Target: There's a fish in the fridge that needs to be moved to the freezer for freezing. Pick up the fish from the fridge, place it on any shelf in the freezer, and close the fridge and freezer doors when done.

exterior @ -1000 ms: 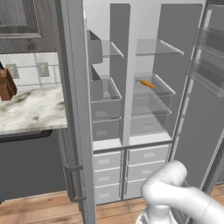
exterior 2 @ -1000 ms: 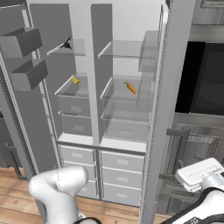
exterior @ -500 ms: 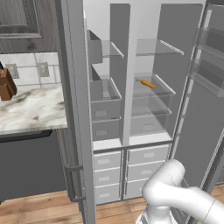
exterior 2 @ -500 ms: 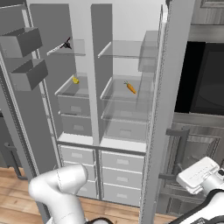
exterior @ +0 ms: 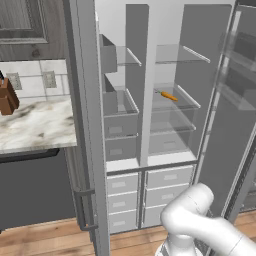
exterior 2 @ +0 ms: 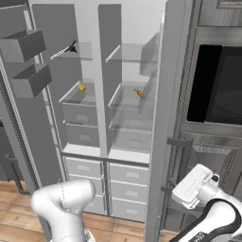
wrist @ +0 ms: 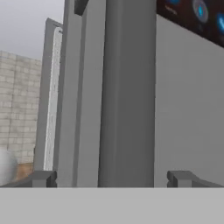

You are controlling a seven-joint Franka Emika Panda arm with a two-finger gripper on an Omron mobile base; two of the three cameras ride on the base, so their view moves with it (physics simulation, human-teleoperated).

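Observation:
Both halves of the grey unit stand open. The fish, small, dark and pointed, lies on the top glass shelf of the left compartment, the freezer. The fridge is the right compartment. Its door is swung out edge-on, and its outer face carries the dark panel with blue icons. My gripper is open, low at the outside of that door. The door's vertical handle rises between my fingertips. The plain freezer door hangs open on the left.
An orange carrot-like stick lies on a fridge shelf, and a small yellow item on a lower freezer shelf. Grey bins line the freezer door. A black wall oven is to the right, a marble counter to the left.
My hand has slid left, closer to the fridge door's handle, and my elbow has risen a little. The jaws stay open. Fish and freezer door have not moved; the fridge door has swung a little toward closed.

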